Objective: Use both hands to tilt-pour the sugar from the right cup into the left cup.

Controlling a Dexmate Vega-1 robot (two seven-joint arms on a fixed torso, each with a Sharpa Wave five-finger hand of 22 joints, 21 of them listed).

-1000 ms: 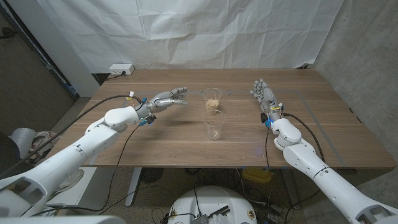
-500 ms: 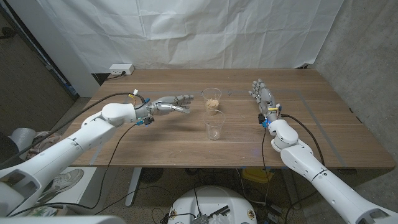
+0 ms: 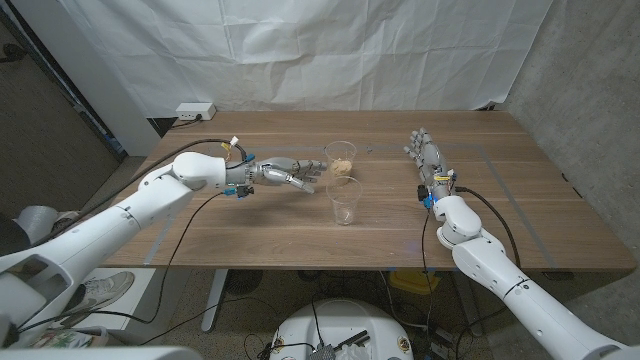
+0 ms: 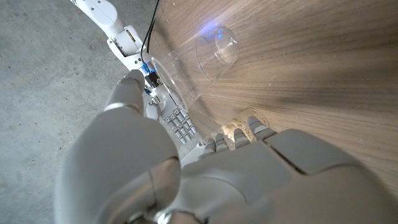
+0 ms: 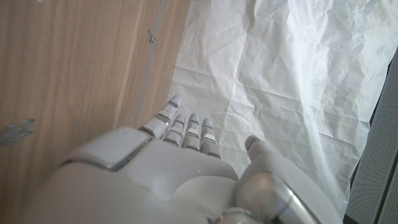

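At the far left of the head view, on the table's back corner, a white power strip (image 3: 194, 111) is seen before a white cloth backdrop (image 3: 330, 50). The left arm is extended over the wooden table (image 3: 250, 230) from the left, and the left hand (image 3: 285, 174) is held above the tabletop with its fingers stretched out and apart toward the cups, nothing being gripped; its fingertips (image 3: 313, 179) are seen just beside the sugar cup (image 3: 341, 162), and whether they touch it cannot be told. In the left wrist view the palm of the left hand (image 4: 205, 168) is shown with the sugar cup (image 4: 245, 121) just past its fingers. This clear plastic cup, with a small heap of pale brown sugar in its bottom, stands upright near the middle of the table, toward the far side. The empty cup (image 3: 345, 200), also clear and upright, stands just in front of it, nearer the robot, the two being close together; in the left wrist view the empty cup (image 4: 217, 53) is seen further off on the wood. Well apart to the right, the right hand (image 3: 425, 158) is seen at the table with its fingers straight and pointing away from the robot, holding nothing. In the right wrist view the right hand (image 5: 168, 168) is shown with its fingers extended side by side beside the wood and the cloth.
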